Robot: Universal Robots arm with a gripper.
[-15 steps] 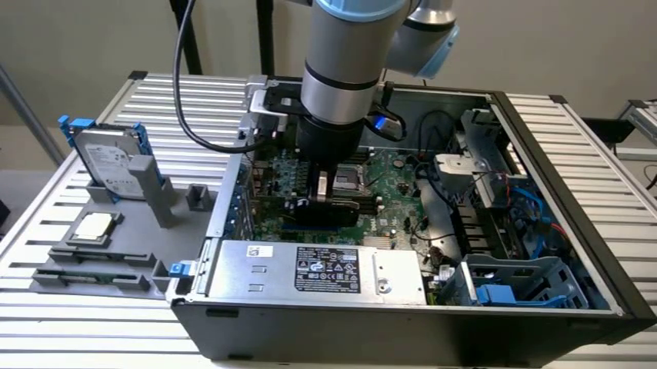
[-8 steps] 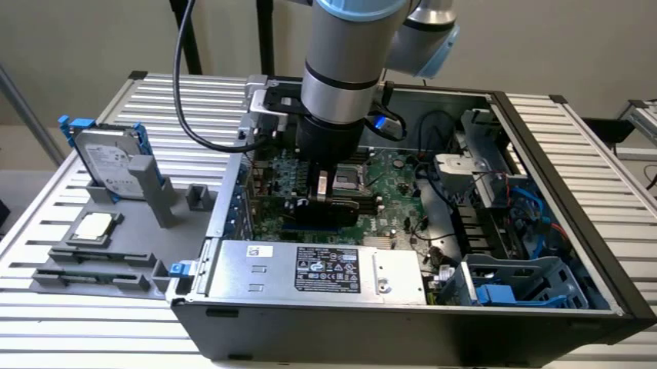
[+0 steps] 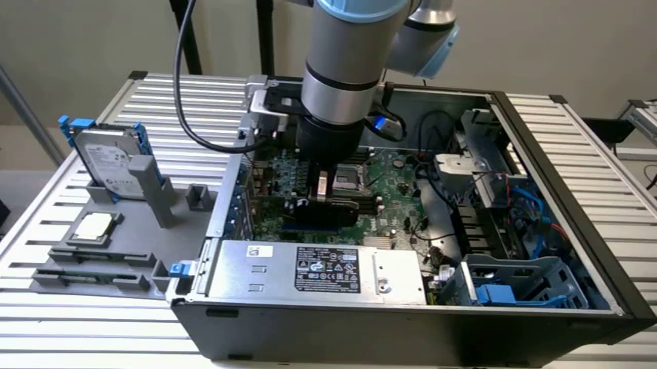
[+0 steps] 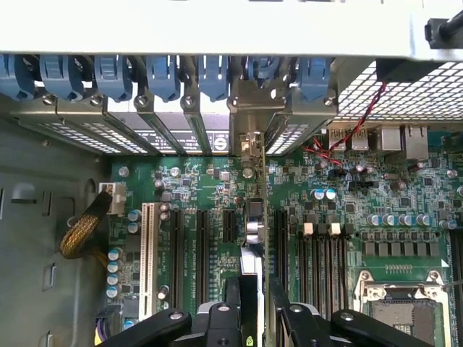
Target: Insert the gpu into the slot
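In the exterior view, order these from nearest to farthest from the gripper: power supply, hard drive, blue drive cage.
1. Power supply, just below the gripper in the picture.
2. Blue drive cage, at the case's lower right corner.
3. Hard drive, outside the case, far left.

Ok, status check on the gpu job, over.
Gripper down inside the case, fingers shut on the gpu. Card edge-on over the motherboard, bracket at the rear openings. Seating not confirmed. No obstruction seen.

The motherboard (image 4: 217, 188) is showing deep green, speckled with silver solder. Blue clips (image 4: 165, 76) are lining its twelve o'clock edge. The gpu (image 3: 331, 209) is showing black, its bracket (image 4: 255, 108) silver. At nine o'clock a white slot (image 4: 149, 256) is standing among black ones. The gripper (image 4: 251, 318) is showing black at six o'clock. The arm (image 3: 349, 61) is gleaming silver-grey.
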